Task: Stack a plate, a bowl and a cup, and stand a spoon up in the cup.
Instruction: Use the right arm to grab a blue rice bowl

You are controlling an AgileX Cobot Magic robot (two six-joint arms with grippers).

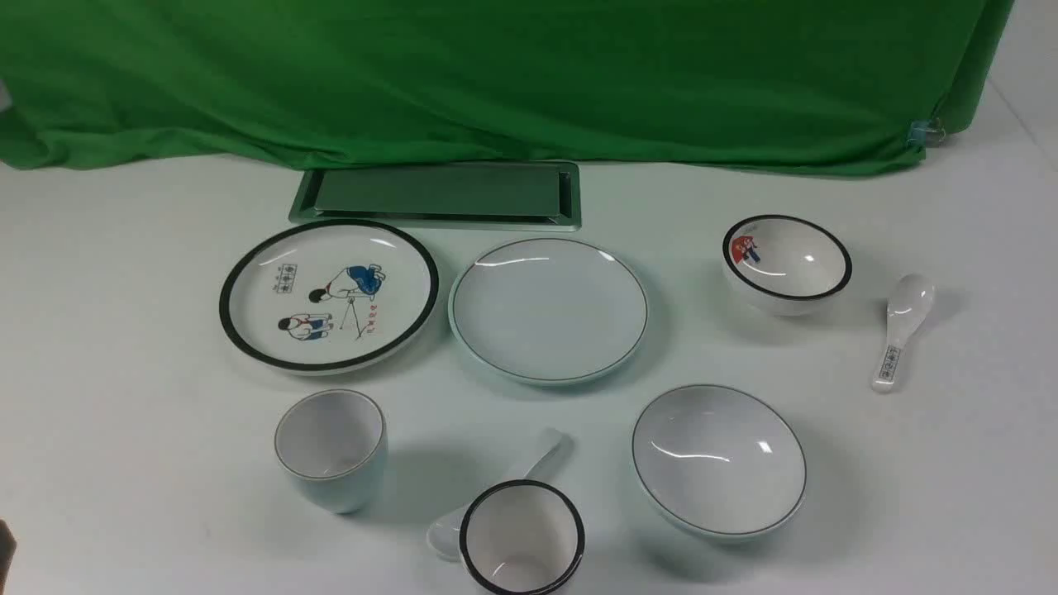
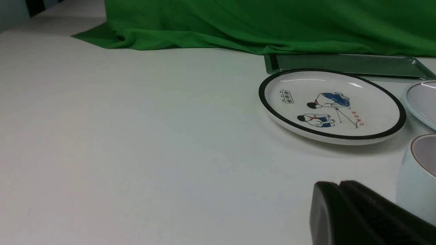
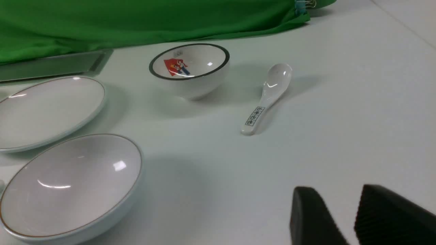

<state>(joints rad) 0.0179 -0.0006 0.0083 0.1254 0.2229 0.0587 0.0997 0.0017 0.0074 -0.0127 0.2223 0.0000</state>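
plate: mid-table, upright, bare; likely base, so central spot suited stacking
bowl: plate's 4 o'clock, upright, ready to nest
cup: plate's 8 o'clock, mouth up, could take spoon
spoon: plate's 6-7 o'clock, lying partly hidden by black-rimmed cup; probably awkward
left gripper: clenched, empty
right gripper: parted, empty, awaiting use

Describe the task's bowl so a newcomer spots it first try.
From the green cloth, come toward the robot, past the plain plate. The plain bowl sits nearer and to the right. Unlike the smaller bowl behind it, it has a thin rim line and no picture.
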